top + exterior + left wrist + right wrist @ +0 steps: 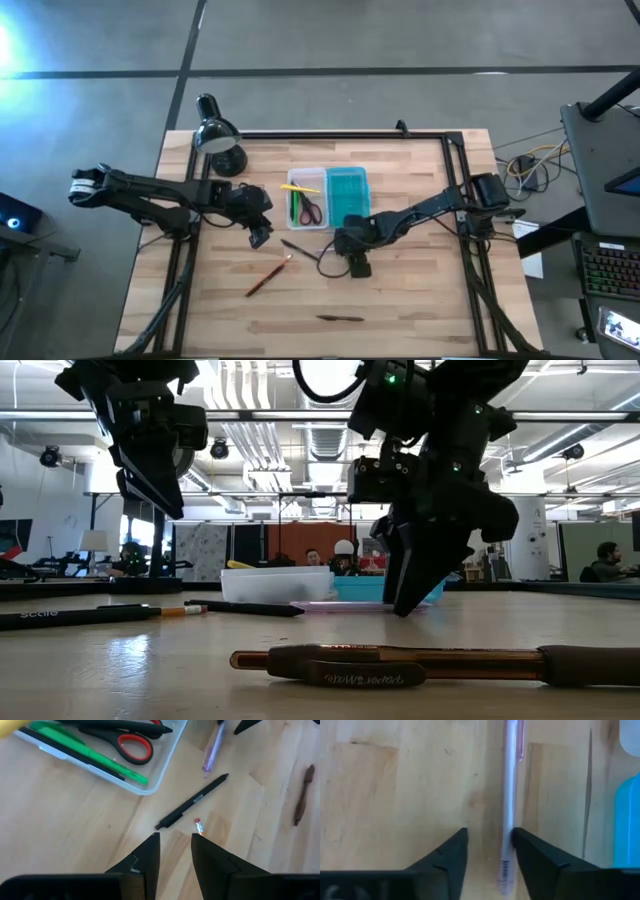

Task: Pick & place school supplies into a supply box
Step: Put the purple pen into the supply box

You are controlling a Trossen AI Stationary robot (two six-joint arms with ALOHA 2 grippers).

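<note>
The right gripper (490, 855), fingers apart, straddles the lilac pen (509, 795), which lies along the fingers' direction, beside the supply box (627, 820).

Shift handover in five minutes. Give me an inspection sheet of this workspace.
Surface: wooden table, dry and flat.
Job's things: supply box open, holding green pen, red-handled scissors and a yellow item. Loose on the wood: black pen, orange pencil, dark brown pen, lilac pen.
Clutter: black desk lamp at a far corner.
Claws: left claw open above the black pen; right claw open, low at the table, lilac pen between its fingers, not yet gripped.
Cables: a bundle off the table's right edge.
Surroundings: people seated at desks in the background; keyboard at right.
</note>
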